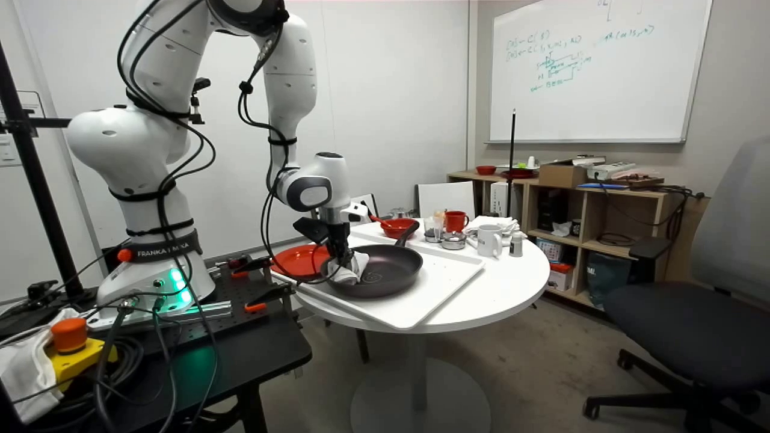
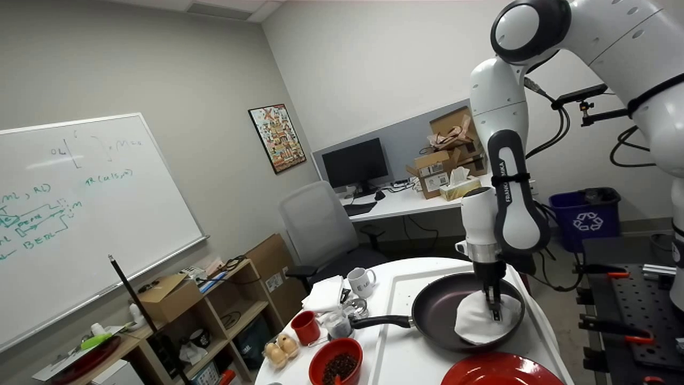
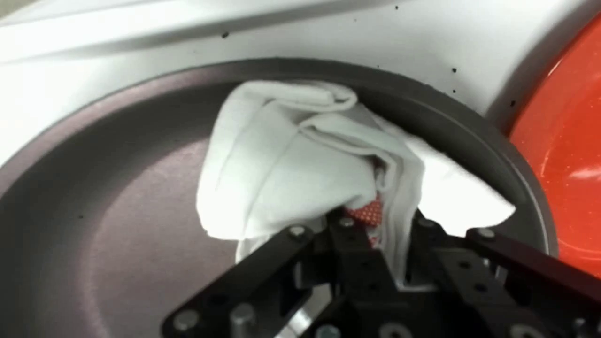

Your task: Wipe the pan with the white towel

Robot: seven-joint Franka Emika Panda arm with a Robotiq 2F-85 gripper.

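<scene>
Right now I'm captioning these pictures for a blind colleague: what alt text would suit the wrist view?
A black gripper pinches a crumpled white towel inside a dark grey frying pan on a white tray. Part of a red plate shows at the right edge.

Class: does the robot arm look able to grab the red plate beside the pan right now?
Probably not yet: the plate lies close, but the pincer, closed on the towel inside the pan, would need freeing first.
</scene>
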